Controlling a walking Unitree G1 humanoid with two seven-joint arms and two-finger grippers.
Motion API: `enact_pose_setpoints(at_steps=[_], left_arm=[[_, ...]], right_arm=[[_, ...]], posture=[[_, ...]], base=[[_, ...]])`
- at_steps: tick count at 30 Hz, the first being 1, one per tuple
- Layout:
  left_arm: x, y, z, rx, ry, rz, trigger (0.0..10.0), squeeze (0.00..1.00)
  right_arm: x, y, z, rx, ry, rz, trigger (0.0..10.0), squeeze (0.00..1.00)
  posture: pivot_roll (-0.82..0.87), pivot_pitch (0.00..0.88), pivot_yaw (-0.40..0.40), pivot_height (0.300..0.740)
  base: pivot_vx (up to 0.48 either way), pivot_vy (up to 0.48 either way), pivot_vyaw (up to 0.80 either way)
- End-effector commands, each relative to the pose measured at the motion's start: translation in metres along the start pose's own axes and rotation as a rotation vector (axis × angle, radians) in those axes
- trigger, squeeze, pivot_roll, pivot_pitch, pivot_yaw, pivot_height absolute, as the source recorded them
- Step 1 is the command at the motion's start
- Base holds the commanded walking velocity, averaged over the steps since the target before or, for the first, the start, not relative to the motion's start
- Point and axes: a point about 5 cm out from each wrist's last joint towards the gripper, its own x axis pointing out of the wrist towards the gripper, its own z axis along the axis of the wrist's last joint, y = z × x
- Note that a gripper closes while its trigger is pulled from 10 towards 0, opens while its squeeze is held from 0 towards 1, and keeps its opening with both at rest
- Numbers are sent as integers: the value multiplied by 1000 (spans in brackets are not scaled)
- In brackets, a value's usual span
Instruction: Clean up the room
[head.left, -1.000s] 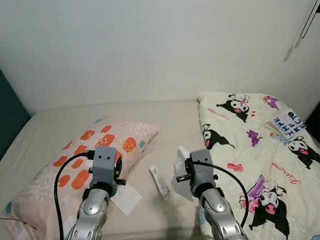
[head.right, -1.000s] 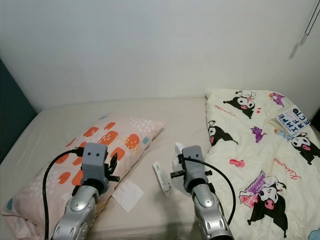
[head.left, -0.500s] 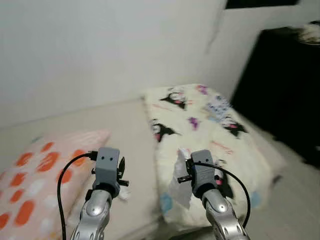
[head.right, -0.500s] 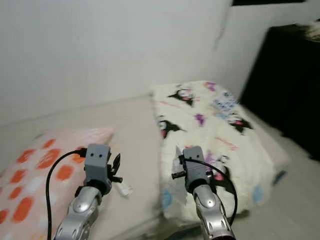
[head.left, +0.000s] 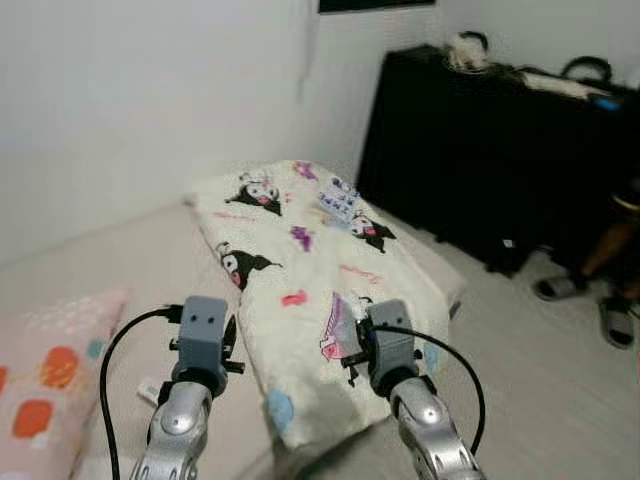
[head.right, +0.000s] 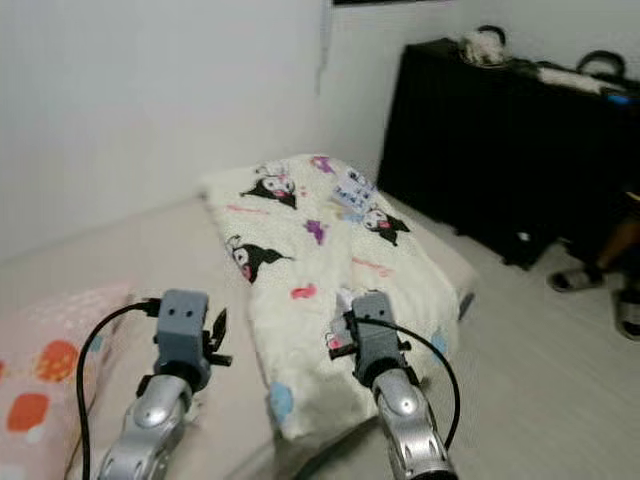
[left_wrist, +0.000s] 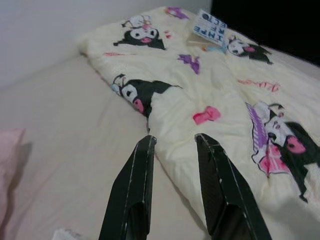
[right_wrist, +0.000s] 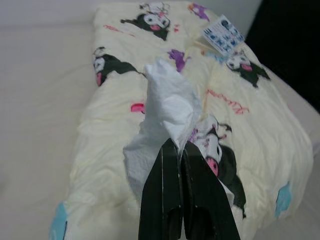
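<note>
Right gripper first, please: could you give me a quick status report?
Right gripper shut on white tissue, above the cartoon blanket. Left gripper open, empty, over the bed. Person's sandalled feet on the floor, right side.

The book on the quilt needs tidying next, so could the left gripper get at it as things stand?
Probably not without stepping closer. The left gripper is open and free, but the book lies at the far end of the cartoon-print quilt. Nothing blocks the way.

Two silver arms, grey boxy wrist blocks; black cable looping from each; long black fingers (left_wrist: 131, 192), tapered, matte.
</note>
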Motion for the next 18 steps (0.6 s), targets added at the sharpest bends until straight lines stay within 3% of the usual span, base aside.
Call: enact_pose_setpoints(at_steps=[1, 18], left_arm=[[-1, -4, -2, -3, 13, -11, 10000, 0], [1, -2, -2, 5, 11, -8, 10000, 0]], right_arm=[[-3, -5, -5, 11, 17, -13, 10000, 0], [-1, -4, -4, 14, 16, -8, 10000, 0]], posture=[[7, 86, -39, 740], [8, 87, -37, 740]], base=[[0, 0, -800], [0, 0, -800]])
